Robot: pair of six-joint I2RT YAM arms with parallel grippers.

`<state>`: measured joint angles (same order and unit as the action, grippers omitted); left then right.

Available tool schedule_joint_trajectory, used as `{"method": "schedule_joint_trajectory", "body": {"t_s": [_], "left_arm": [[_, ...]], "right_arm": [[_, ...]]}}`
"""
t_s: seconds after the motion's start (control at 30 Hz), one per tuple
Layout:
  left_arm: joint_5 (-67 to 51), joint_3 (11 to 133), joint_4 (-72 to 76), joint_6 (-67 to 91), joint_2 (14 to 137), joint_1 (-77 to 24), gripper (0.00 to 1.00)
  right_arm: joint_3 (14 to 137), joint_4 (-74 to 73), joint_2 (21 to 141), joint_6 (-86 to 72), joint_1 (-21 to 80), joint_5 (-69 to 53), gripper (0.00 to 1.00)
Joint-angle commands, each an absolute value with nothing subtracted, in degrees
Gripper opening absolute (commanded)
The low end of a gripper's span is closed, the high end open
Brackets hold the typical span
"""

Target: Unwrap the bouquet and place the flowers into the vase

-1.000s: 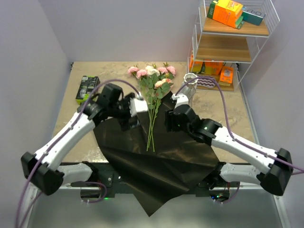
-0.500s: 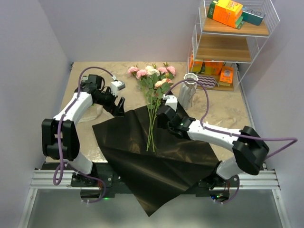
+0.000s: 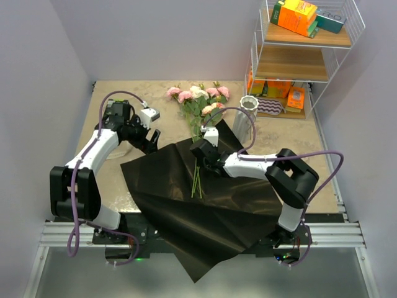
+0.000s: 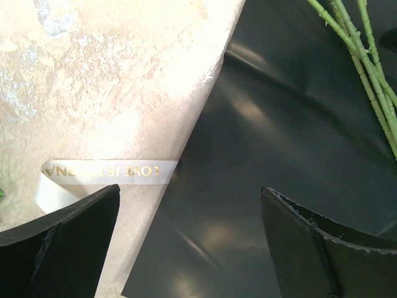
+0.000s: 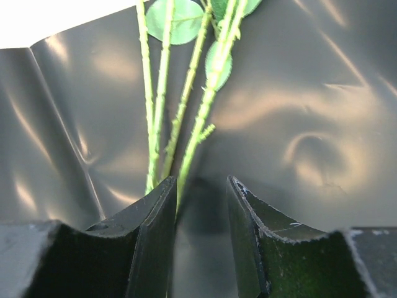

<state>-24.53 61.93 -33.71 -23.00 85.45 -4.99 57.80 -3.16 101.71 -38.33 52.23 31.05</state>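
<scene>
The bouquet lies unwrapped: the flowers (image 3: 200,102), pink and cream roses, rest at the back with their green stems (image 3: 197,174) running down onto the spread black paper (image 3: 205,205). The beige ribbon (image 4: 105,171) lies loose on the table by the paper's left edge. The white ribbed vase (image 3: 247,112) stands upright right of the blooms. My right gripper (image 3: 200,154) hovers low over the stems (image 5: 186,105), jaws narrowed but apart, one stem against the inner face of the left finger (image 5: 152,230). My left gripper (image 3: 149,138) is open wide above the paper's left edge (image 4: 205,205), holding nothing.
A white wire shelf (image 3: 304,59) with orange and teal boxes stands at the back right, close behind the vase. The black paper's near corner (image 3: 198,267) hangs over the table's front edge. Walls close in on the left, back and right.
The left arm pulled back to the left off the paper and stayed open. The right gripper moved left and down onto the stems, its jaws narrowing.
</scene>
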Motion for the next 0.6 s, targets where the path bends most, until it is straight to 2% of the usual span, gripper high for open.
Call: {"method": "schedule_joint_trajectory", "body": {"t_s": [0.0, 0.57], "left_arm": [[-23.56, 60.30, -30.94, -22.32, 82.80, -4.92, 0.99], [-22.68, 58.01, -30.67, -24.34, 80.68, -4.92, 0.99]], "right_arm": [[61.61, -0.26, 103.09, -40.69, 52.21, 34.19, 0.41], [63.72, -0.61, 107.84, -42.80, 48.52, 34.01, 0.40]]}}
